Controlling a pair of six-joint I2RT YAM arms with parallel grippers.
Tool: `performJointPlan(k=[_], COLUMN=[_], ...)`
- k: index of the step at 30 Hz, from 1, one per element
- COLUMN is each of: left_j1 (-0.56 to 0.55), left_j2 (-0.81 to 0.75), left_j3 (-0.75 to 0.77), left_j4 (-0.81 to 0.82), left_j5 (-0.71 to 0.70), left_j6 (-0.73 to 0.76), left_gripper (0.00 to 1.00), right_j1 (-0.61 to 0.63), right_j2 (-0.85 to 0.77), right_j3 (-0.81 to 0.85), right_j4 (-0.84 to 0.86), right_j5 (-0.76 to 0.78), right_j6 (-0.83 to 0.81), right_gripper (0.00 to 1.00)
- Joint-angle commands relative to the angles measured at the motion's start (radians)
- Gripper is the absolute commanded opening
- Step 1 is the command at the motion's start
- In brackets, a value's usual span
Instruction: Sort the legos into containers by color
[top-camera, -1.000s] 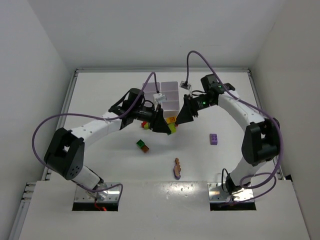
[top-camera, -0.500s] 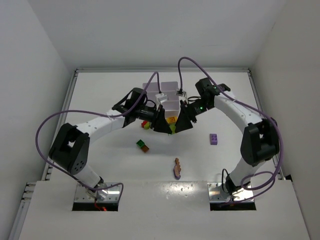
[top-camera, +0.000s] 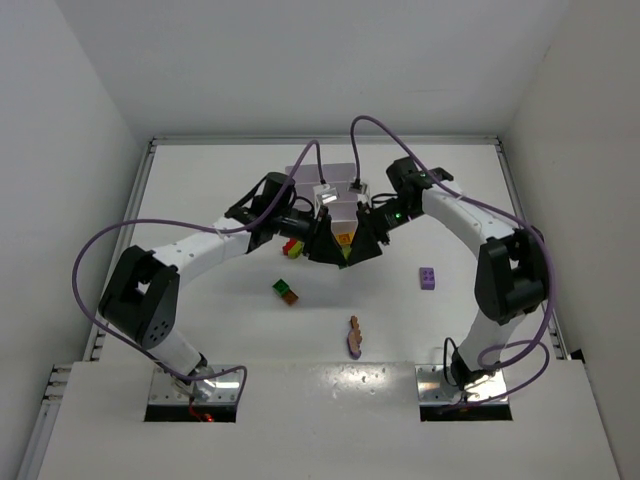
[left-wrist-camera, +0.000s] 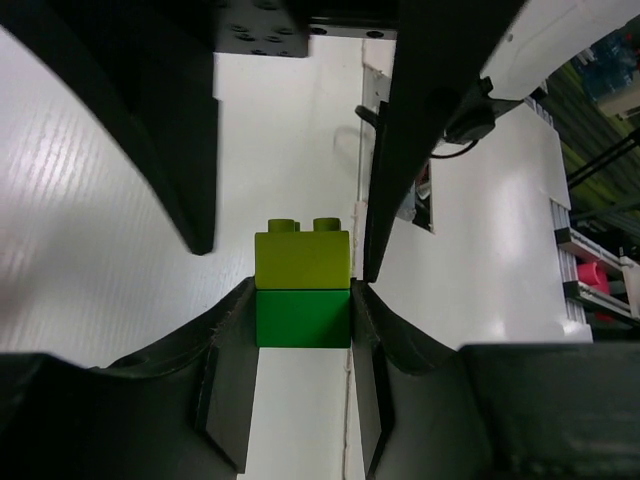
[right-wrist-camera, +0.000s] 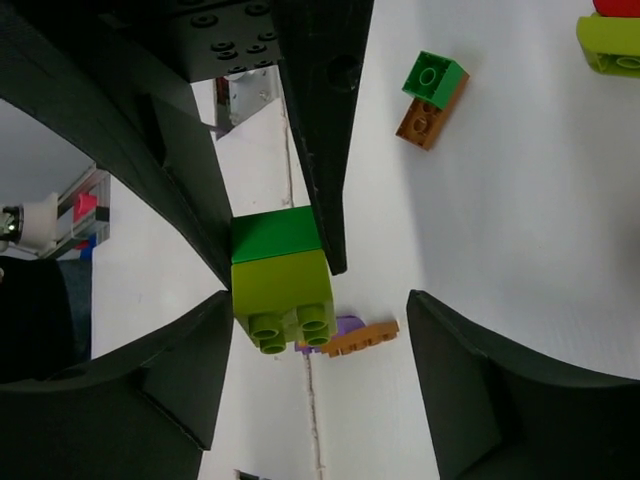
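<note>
**Right gripper meets the left gripper**

Since a second ago the right arm has dipped slightly in front of the containers. Both grippers still meet nose to nose just in front of that tray, well above the counter. The right gripper's jaws have also spread, while the left arm has barely shifted.

The left gripper is clamped narrowly on a dark green brick. A lime brick is stuck to it, studs pointing toward the right gripper. The right gripper stands wide, its fingers straddling the lime brick: one lies just beside it, the other well apart.

On the counter lie a red-and-lime clump left of the grippers and a green-and-orange clump nearer the bases. A purple brick sits to the right, and a purple-and-orange piece lies near the front.
</note>
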Motion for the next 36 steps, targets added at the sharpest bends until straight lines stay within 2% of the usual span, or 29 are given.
performJointPlan(k=[1, 2, 3, 5, 6, 9, 14, 18, 20, 21, 22, 24, 25, 29, 32, 35, 36], left_j1=[-0.010, -0.010, -0.010, -0.010, -0.010, -0.010, 0.043, 0.139, 0.184, 0.219, 0.233, 0.279, 0.290, 0.313, 0.333, 0.352, 0.361], left_j2=[-0.027, -0.027, -0.027, -0.027, -0.027, -0.027, -0.087, -0.176, -0.222, -0.242, -0.256, -0.265, -0.239, -0.137, -0.052, 0.031, 0.061], left_j3=[0.025, 0.025, 0.025, 0.016, 0.016, -0.017, -0.093, -0.146, -0.156, -0.169, -0.169, -0.159, -0.143, -0.087, -0.030, -0.008, -0.008], left_j4=[0.039, 0.039, 0.039, 0.030, 0.030, 0.008, -0.021, -0.100, -0.120, -0.146, -0.165, -0.191, -0.203, -0.213, -0.251, -0.260, -0.260], left_j5=[0.041, 0.041, 0.041, 0.041, 0.041, 0.030, -0.023, -0.150, -0.320, -0.415, -0.623, -0.782, -0.912, -1.143, -1.201, -1.224, -1.225], left_j6=[0.034, 0.034, 0.034, 0.034, 0.034, 0.059, 0.059, 0.096, 0.083, 0.056, 0.047, 0.037, 0.037, 0.047, 0.059, 0.048, 0.039], left_gripper=[0.16, 0.16, 0.16, 0.16, 0.16, 0.12, 0.10, 0.10, 0.10, 0.10, 0.10, 0.10, 0.10, 0.10, 0.10, 0.14, 0.16], right_j1=[0.001, 0.001, 0.001, 0.001, 0.001, -0.010, -0.109, -0.212, -0.261, -0.271, -0.271, -0.280, -0.289, -0.300, -0.310, -0.311, -0.311], right_j2=[-0.005, 0.004, 0.004, 0.004, 0.004, -0.016, -0.048, -0.071, -0.090, -0.090, -0.090, -0.075, -0.061, 0.068, 0.142, 0.200, 0.214], right_j3=[0.050, 0.050, 0.050, 0.059, 0.059, 0.059, 0.003, -0.071, -0.100, -0.132, -0.144, -0.166, -0.166, -0.068, -0.036, 0.002, 0.003], right_j4=[0.075, 0.075, 0.075, 0.086, 0.086, 0.075, 0.044, 0.073, 0.180, 0.229, 0.268, 0.377, 0.404, 0.468, 0.491, 0.509, 0.509], right_j5=[-0.055, -0.055, -0.064, -0.073, -0.087, -0.096, -0.087, 0.040, 0.185, 0.341, 0.411, 0.604, 0.661, 0.877, 0.950, 0.975, 0.975], right_j6=[0.016, 0.016, 0.029, 0.038, 0.038, 0.038, 0.027, 0.035, 0.094, 0.192, 0.216, 0.274, 0.286, 0.349, 0.368, 0.357, 0.357], right_gripper=[0.65, 0.56, 0.38, 0.25, 0.13, 0.01, 0.00, 0.00, 0.00, 0.00, 0.00, 0.00, 0.00, 0.00, 0.00, 0.00, 0.04])
